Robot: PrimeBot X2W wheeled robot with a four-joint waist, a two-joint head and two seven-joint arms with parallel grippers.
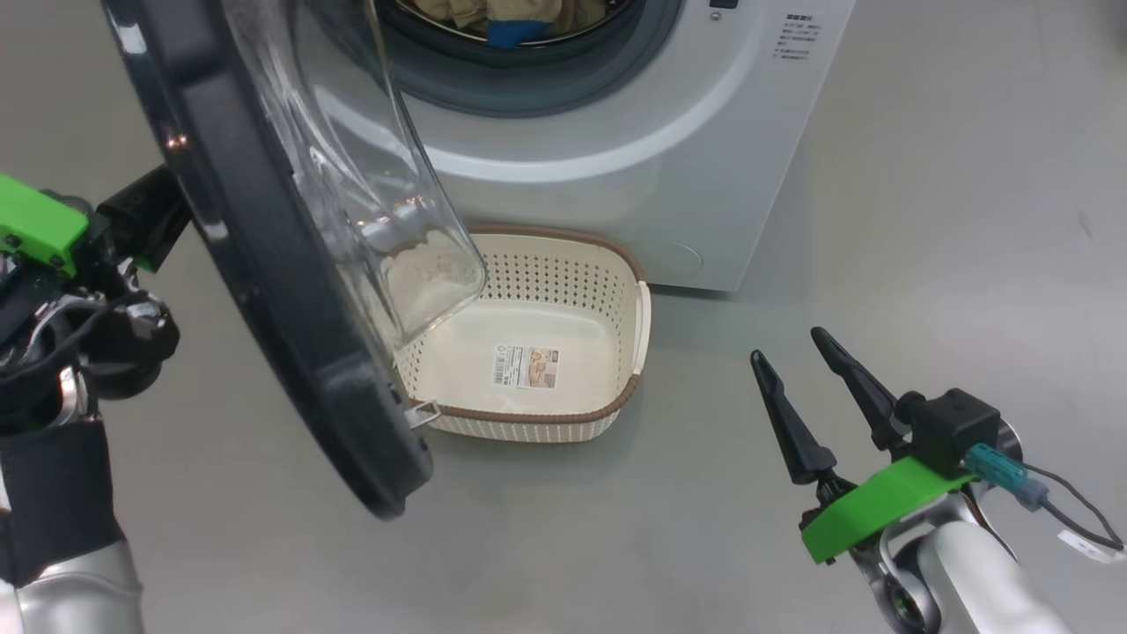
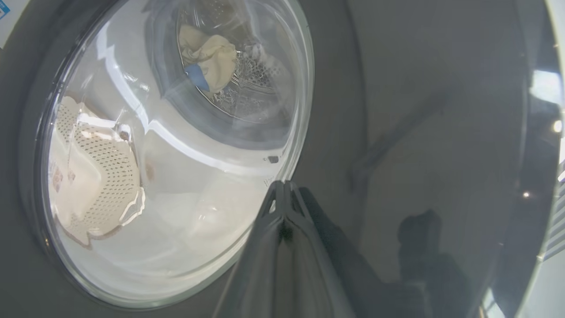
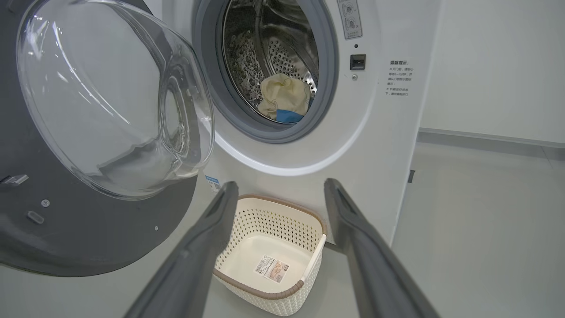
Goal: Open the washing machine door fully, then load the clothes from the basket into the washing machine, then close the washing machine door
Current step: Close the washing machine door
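Grey floor (image 1: 968, 176), white wall (image 3: 494, 66), grey skirting (image 3: 485, 143)

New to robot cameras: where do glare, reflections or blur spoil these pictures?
Left wrist view: basket and clothes look warped through the washing machine door, whose glossy rim mirrors the left gripper; head view: glints on that rim; right wrist view: right gripper blurred.

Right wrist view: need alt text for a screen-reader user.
The washing machine stands with its door open at the left, and cream clothes with a blue piece lie in the drum. On the floor before it sits the empty basket, seen between the two dark fingers of the open right gripper.
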